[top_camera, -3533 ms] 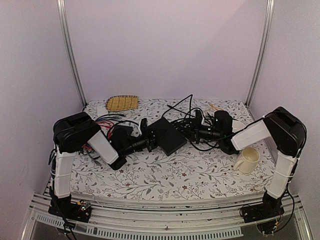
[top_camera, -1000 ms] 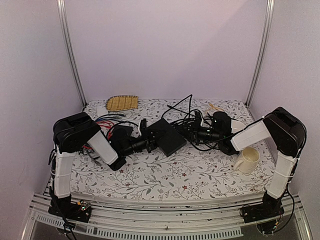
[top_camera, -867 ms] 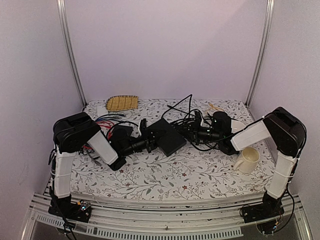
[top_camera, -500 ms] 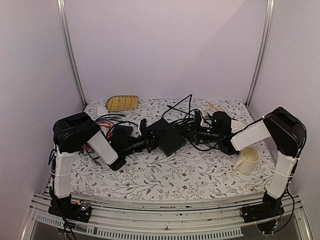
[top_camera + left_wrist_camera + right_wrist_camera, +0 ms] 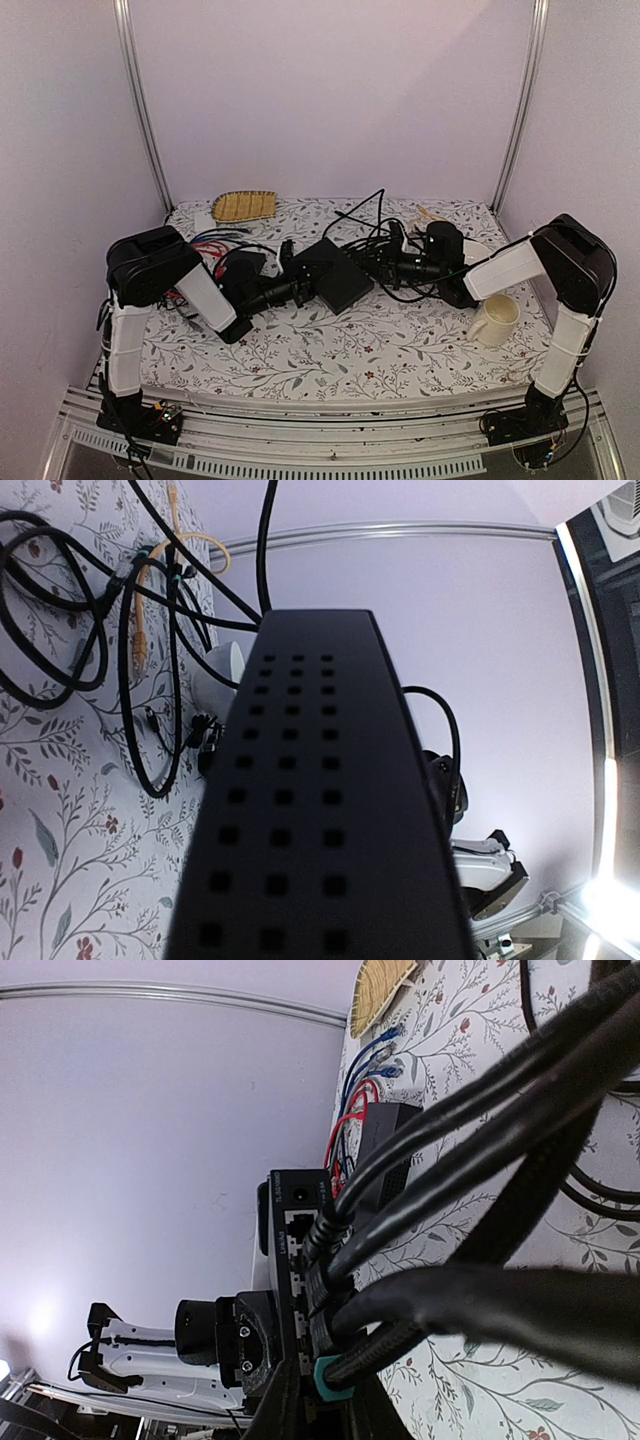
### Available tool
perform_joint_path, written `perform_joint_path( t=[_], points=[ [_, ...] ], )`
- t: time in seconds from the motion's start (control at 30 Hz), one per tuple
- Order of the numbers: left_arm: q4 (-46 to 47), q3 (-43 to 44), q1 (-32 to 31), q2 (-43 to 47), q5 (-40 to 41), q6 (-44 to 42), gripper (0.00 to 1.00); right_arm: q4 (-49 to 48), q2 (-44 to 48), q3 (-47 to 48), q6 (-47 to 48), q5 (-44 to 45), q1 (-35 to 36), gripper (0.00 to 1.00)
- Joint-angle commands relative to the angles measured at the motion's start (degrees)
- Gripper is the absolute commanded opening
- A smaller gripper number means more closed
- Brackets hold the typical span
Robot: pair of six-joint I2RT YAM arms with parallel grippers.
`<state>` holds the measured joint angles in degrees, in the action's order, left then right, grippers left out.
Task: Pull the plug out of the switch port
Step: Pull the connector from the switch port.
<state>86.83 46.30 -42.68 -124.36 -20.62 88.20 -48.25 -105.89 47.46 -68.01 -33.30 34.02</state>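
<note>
Top camera high behind, looking down on table (image 5: 400, 345); wrist cameras close, opposed — all share switch (image 5: 335, 273).

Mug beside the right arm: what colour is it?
The mug is cream, clearest in the top external view.

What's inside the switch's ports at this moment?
Black plugs sit in several ports of the switch, one with a teal boot. Some ports are hidden behind the cables.

cables (image 5: 480, 1110) crowding switch (image 5: 290, 1200) ports, mug (image 5: 495, 320) right
</note>
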Motion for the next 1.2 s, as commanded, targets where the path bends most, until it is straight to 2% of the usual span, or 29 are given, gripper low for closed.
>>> perform_joint_path(
  t=[0.0,0.7,1.03,1.17],
  points=[
    [17.3,-1.0,-0.1,2.8,3.7,1.2,0.0,-0.3,3.6,-0.6,3.0,0.8,-1.8,0.01],
    [14.3,-3.7,-0.3,7.1,6.2,2.2,0.0,-5.4,6.3,-5.6,5.2,5.0,-5.7,0.01],
    [14.9,-3.9,-0.3,6.8,6.6,1.9,0.0,-5.7,7.4,-5.9,3.9,6.6,-6.6,0.01],
    [14.9,-3.6,-0.6,6.3,7.1,1.7,0.0,-7.5,6.2,-5.2,0.2,7.6,-6.6,0.01]
  ],
)
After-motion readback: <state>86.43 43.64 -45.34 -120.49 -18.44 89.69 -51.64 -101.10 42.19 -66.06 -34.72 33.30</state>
